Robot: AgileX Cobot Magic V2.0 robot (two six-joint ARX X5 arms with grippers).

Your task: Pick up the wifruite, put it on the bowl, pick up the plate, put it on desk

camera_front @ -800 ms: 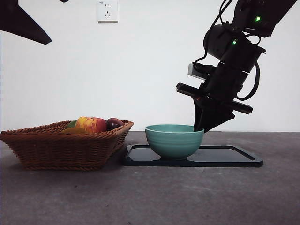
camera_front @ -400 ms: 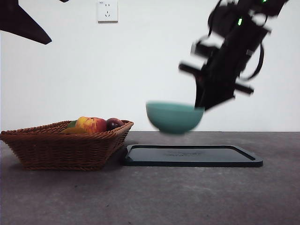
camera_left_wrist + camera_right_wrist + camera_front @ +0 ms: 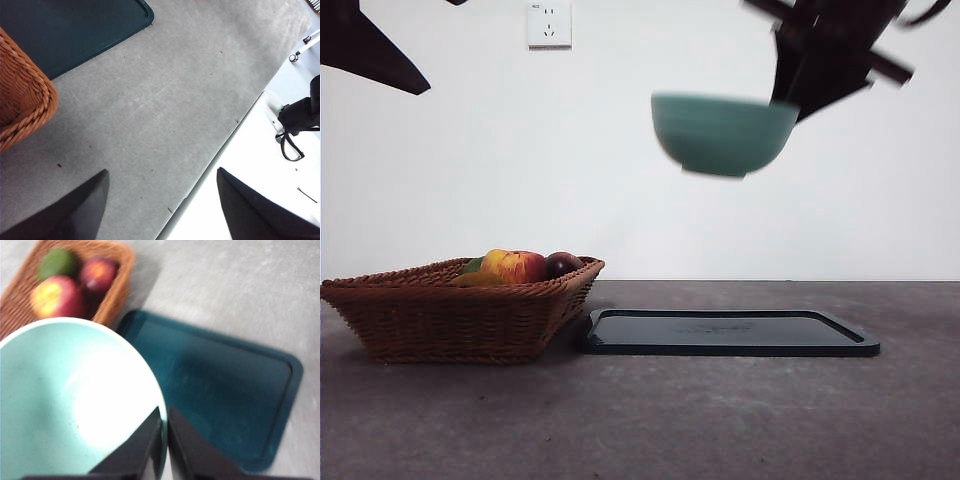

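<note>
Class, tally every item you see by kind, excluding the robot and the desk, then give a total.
Bowl: 1
Tray: 1
Basket: 1
Fruit: 4, red-yellow, dark red, green, yellow-brown
Total: 7

The bowl (image 3: pixel 723 133) is pale teal-green outside and a lighter, nearly white mint inside (image 3: pixel 75 405), pinched at its rim by the black right tool (image 3: pixel 164 427). The basket (image 3: pixel 450 310) is brown woven wicker, holding fruit in red-yellow (image 3: pixel 515 265), dark maroon (image 3: pixel 563 263), green and yellow-brown. The tray (image 3: pixel 730 332) is flat black with a teal sheen, lying on the mottled dark grey bench (image 3: pixel 640 420).
</note>
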